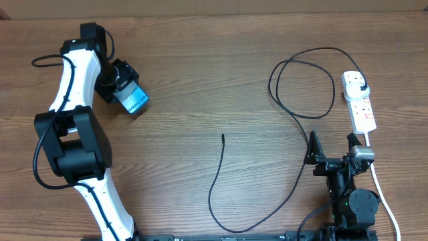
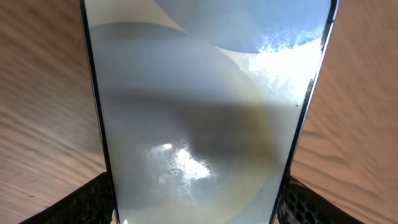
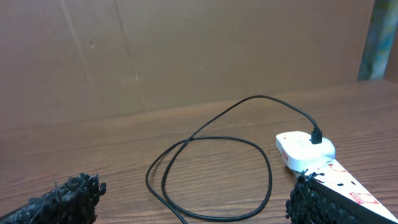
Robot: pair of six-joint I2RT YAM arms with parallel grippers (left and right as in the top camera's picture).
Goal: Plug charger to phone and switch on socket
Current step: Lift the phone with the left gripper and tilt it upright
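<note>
Phone (image 2: pixel 199 112): being gripped by its edges in the left gripper (image 1: pixel 127 90), far left of the table (image 1: pixel 200 67).
Right gripper (image 3: pixel 186 202): being held wide apart, empty, near the socket (image 1: pixel 360 104).
Charger (image 1: pixel 223 140): being borne in loops by the table, plug in the socket, tip free mid-table.

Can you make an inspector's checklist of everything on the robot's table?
Surface: brown wooden table.
Job's things: phone at the left, blue screen showing. The charger lies looped on the table, its free tip mid-table and not in the phone. The socket is at the right, with the charger's white plug in it.
Clutter: nothing seen.
Grippers: left gripper has its fingers shut on the phone. Right gripper has its fingers open and empty, near the socket.
Cables: the socket's thick white cord runs toward the near edge.
Surroundings: brown wall behind the table.
</note>
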